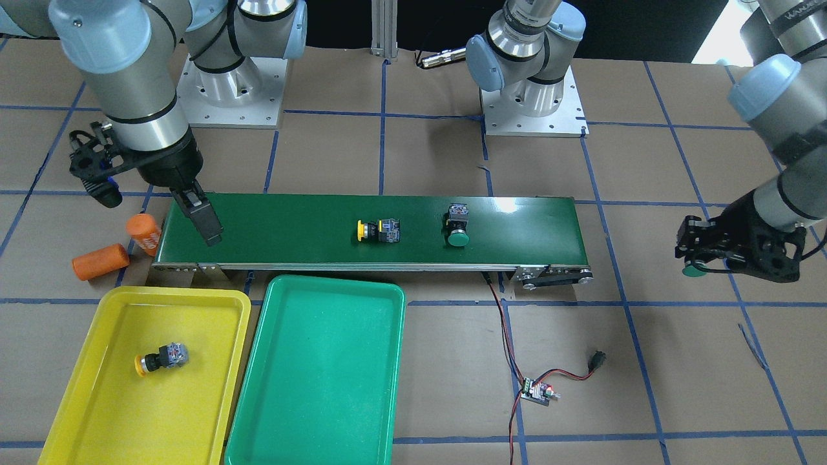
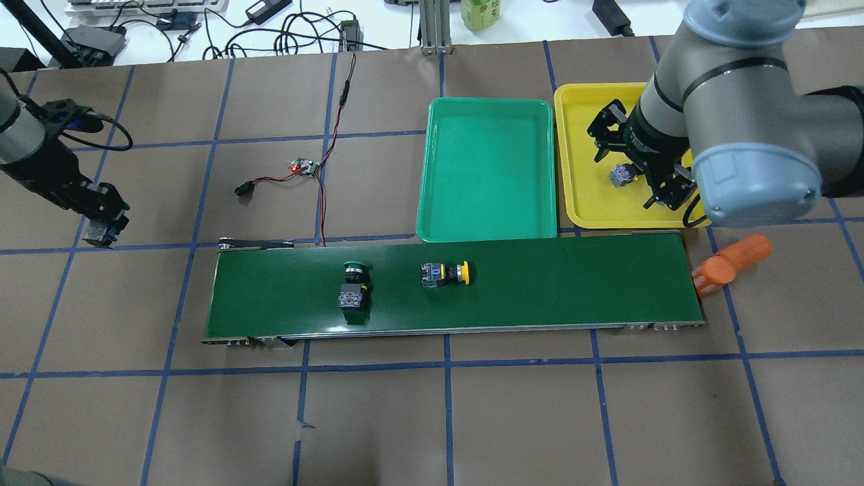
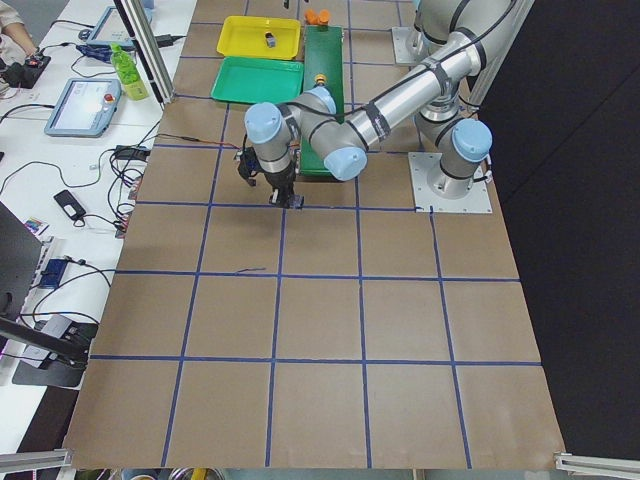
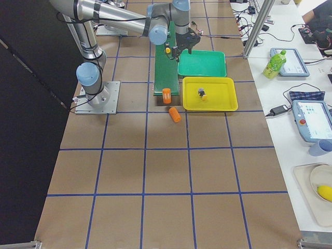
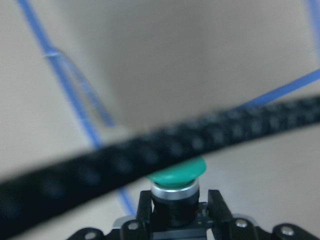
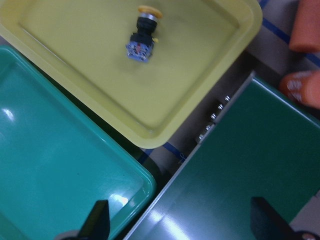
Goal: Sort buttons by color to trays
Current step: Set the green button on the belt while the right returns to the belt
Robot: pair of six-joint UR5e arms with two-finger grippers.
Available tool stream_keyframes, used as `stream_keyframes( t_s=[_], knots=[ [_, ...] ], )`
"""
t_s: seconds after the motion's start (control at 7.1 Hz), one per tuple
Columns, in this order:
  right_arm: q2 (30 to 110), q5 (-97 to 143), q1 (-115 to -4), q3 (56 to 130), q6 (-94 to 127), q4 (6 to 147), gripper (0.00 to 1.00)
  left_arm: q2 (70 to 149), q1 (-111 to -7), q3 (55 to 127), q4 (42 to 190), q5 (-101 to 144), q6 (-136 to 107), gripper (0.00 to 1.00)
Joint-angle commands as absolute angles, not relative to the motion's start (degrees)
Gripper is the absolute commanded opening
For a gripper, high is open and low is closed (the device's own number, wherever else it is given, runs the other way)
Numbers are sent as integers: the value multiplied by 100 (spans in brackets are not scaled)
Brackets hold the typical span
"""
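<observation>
A: What fills most of the scene?

B: A brown worktop (image 1: pixel 678 387) marked with blue tape lines. A long dark green conveyor belt (image 1: pixel 291 226) runs across it. Along the belt's edge farthest from the robot, two shallow trays sit side by side. The green tray (image 1: pixel 316 381) is nearer the belt's middle, and the yellow tray (image 1: pixel 97 400) is further to the robot's right.

A: Where are the arms?

B: The right claw (image 1: pixel 208 226) hangs over the belt's right end with its fingers spread apart. The left claw (image 1: pixel 698 261) hovers above bare worktop past the belt's left end. It is clamped on the held green button (image 5: pixel 176 172), whose cap points out beyond the fingertips.

A: And the smaller things?

B: Two orange cylinders (image 1: pixel 100 261) lie on the worktop just off the belt's right end.

Near the belt's middle, the belt yellow button (image 1: pixel 378 230) lies on its side. Its long axis runs along the belt and its cap points toward the robot's right. Near it, on the robot's left and not touching, the loose green button (image 1: pixel 458 226) lies across the belt with its cap toward the trays' side.

The tray yellow button (image 1: pixel 161 358) lies on its side in the yellow tray, cap toward the robot's right.

A small circuit board (image 1: pixel 537 391) with red and black wires lies on the worktop, left of the green tray.
</observation>
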State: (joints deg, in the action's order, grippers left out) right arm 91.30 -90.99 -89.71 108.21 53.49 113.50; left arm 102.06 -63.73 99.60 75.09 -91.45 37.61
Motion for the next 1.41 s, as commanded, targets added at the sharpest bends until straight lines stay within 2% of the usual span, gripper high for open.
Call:
stream_keyframes(
  t_s=[0.0,0.56,0.7,0.84,0.99,1.13,1.27],
  knots=[
    [9369,-9079,-9577,11197,6026,11372,100,9766,-7361,10736,7437,-8984,1740,0],
    [8887,-8721,-9624,11241,6450,11399,100,9615,-8532,11740,6568,-8991,-734,0],
    [8712,-8623,-9641,11241,6860,11373,100,9711,-8639,11873,6331,-8983,-773,3],
    [8432,-8204,-9676,11241,6925,11443,100,9729,-8657,11987,6319,-8982,-782,12],
    [8324,-8183,-9833,11233,7074,11748,100,9712,-8657,12006,6319,-8991,-765,78],
    [8315,-8174,-9878,11241,7110,11812,100,9634,-8649,11980,6319,-8983,-660,100],
    [8306,-8165,-9888,11250,7476,11812,100,9572,-8666,11919,6319,-9000,-607,100]
  ],
)
